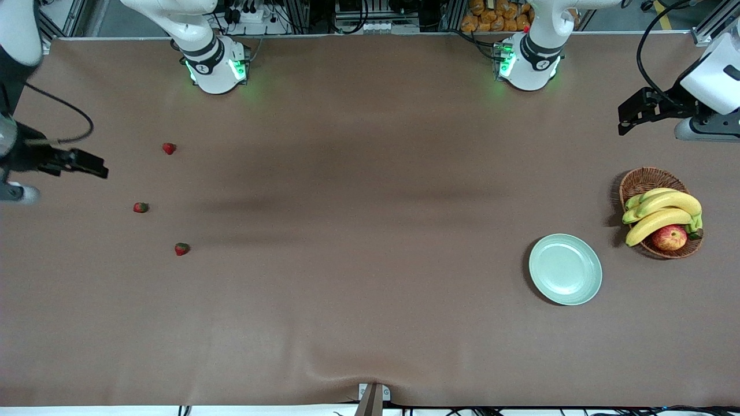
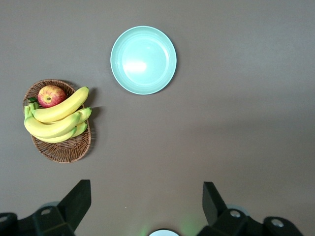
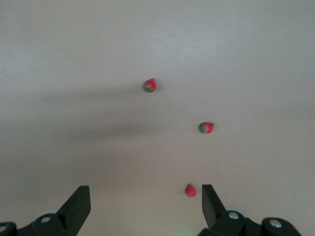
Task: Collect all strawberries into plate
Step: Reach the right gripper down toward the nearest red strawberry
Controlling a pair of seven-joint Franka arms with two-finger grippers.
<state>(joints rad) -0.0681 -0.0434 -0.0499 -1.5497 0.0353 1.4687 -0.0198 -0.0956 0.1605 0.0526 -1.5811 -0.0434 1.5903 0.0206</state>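
Red strawberries, three of them, lie on the brown cloth at the right arm's end of the table: one (image 1: 169,148) close below the right gripper (image 1: 87,163), the next (image 1: 140,207) and the last (image 1: 182,249) nearer the camera. That gripper hangs spread and empty; it should probably drop straight over the closest berry and close gently. Well apart, the plate (image 1: 565,269) lies bare below the left gripper (image 1: 633,112), which waits spread beside the basket (image 1: 642,180), with open cloth between

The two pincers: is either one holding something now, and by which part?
Nothing is held. The left pincer and the right pincer are both open and empty.
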